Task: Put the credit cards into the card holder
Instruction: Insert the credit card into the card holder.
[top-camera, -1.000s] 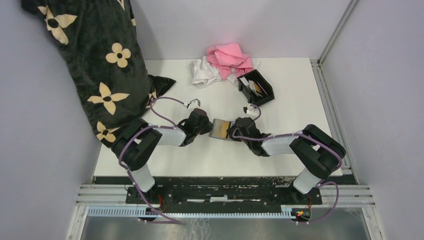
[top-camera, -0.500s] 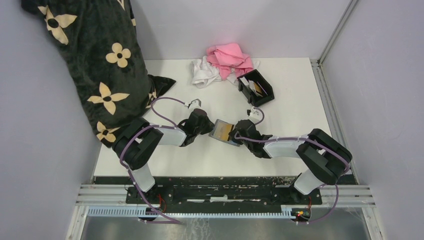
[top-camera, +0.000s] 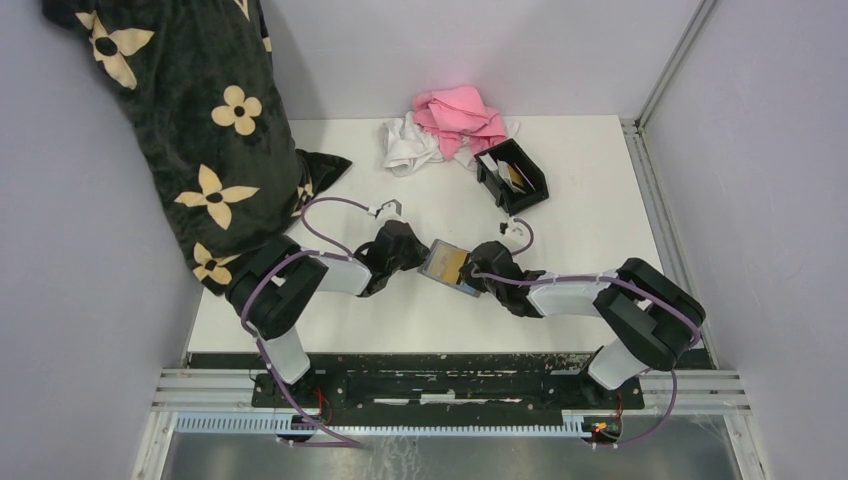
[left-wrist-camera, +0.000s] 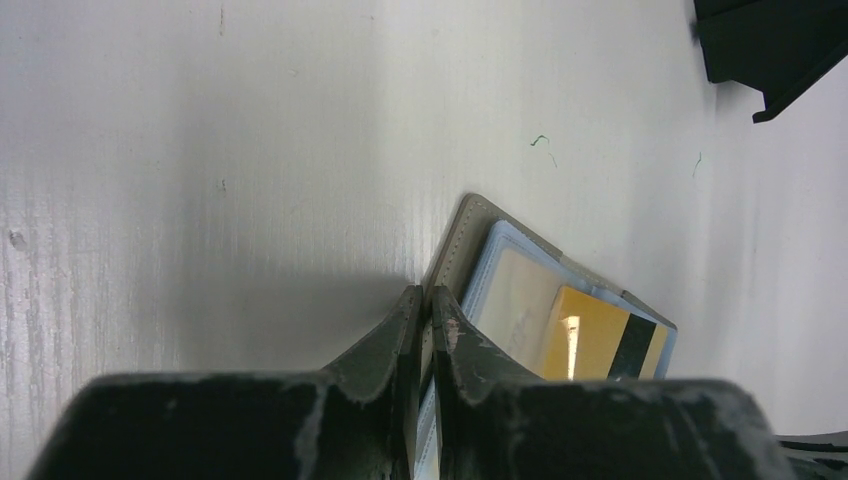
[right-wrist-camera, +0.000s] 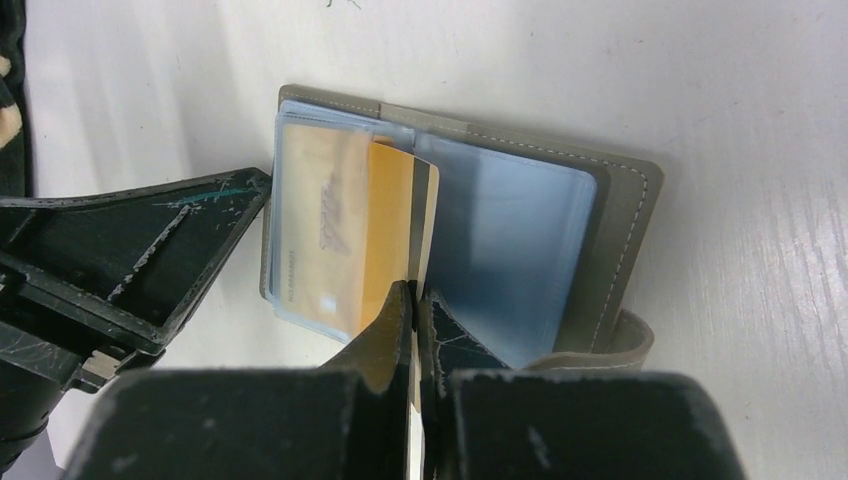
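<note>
Our left hand (left-wrist-camera: 425, 300) is closed on the edge of the grey wallet (right-wrist-camera: 622, 215), which lies open on the counter (top-camera: 600, 240). Our right hand (right-wrist-camera: 413, 296), shut tight, nips the rim of the orange card (right-wrist-camera: 392, 205), part-way out of its clear sleeve (right-wrist-camera: 520, 240). The card holder (top-camera: 538, 188) sits well apart at the back, just right of centre, other cards (top-camera: 512, 176) showing inside. The risk, we judge: so thin a grip may slip, or the sleeve may drag the wallet along if the left hold gives.
</note>
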